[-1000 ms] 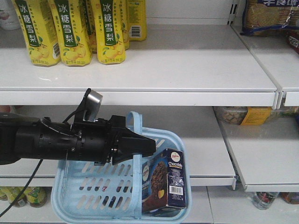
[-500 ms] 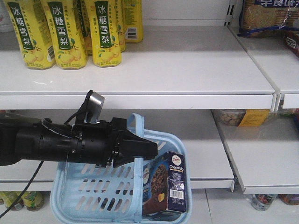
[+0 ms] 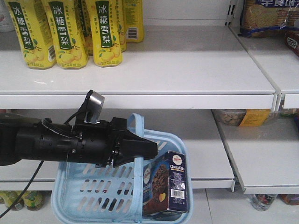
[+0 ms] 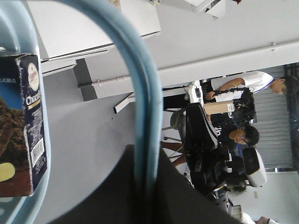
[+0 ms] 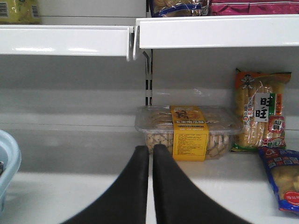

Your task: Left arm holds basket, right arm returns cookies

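Observation:
The light blue basket point(image 3: 93, 198) hangs in front of the lower shelf, with my left gripper point(image 3: 140, 148) shut on its band handle point(image 3: 136, 122). In the left wrist view the handle point(image 4: 140, 93) runs straight down between the black jaws of the left gripper point(image 4: 146, 161). The cookies point(image 3: 168, 184), a dark navy box, stand upright in the basket's right end, and show again at the left edge of the left wrist view point(image 4: 23, 126). My right gripper point(image 5: 151, 151) is shut on nothing, level with a lower shelf, to the right of the basket's rim point(image 5: 7, 158). The front view does not show the right arm.
Yellow drink bottles point(image 3: 65, 32) stand at the left of the upper shelf point(image 3: 187, 70). A clear tub of snacks with a yellow label point(image 5: 187, 133) sits just beyond the right gripper. Snack bags point(image 5: 261, 112) stand to its right. People and equipment point(image 4: 224, 140) are behind.
The shelves and bottles have slid slightly left and down in the front view. The left gripper keeps its hold on the handle, and the cookies stay in the basket.

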You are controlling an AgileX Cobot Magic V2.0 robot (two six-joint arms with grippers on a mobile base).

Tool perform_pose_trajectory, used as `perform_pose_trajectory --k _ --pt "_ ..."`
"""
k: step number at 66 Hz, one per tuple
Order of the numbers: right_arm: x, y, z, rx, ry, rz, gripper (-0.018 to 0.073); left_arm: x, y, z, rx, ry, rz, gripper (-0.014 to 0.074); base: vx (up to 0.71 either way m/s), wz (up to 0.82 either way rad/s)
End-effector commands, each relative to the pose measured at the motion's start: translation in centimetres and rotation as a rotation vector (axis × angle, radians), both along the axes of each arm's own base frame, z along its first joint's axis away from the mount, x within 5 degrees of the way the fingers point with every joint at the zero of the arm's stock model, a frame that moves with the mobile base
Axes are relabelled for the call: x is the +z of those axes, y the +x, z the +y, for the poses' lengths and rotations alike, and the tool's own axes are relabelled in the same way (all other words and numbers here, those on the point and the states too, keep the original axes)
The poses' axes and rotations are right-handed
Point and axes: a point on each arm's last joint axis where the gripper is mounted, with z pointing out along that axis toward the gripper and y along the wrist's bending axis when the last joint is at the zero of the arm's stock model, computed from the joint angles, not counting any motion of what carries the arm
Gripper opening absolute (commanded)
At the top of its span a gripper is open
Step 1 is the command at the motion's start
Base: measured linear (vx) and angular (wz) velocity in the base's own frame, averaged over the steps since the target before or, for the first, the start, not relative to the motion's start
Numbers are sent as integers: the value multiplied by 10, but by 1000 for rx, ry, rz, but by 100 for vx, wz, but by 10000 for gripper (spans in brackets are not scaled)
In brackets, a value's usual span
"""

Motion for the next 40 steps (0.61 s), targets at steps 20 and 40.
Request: perform_pose_trajectory --k 20,40 --pt "3 0 1 3 -13 -85 -6 29 1 0 41 -136 -38 -3 0 0" --pt "28 -4 1 11 57 -198 -6 29 1 0 41 -136 -38 -3 0 0"
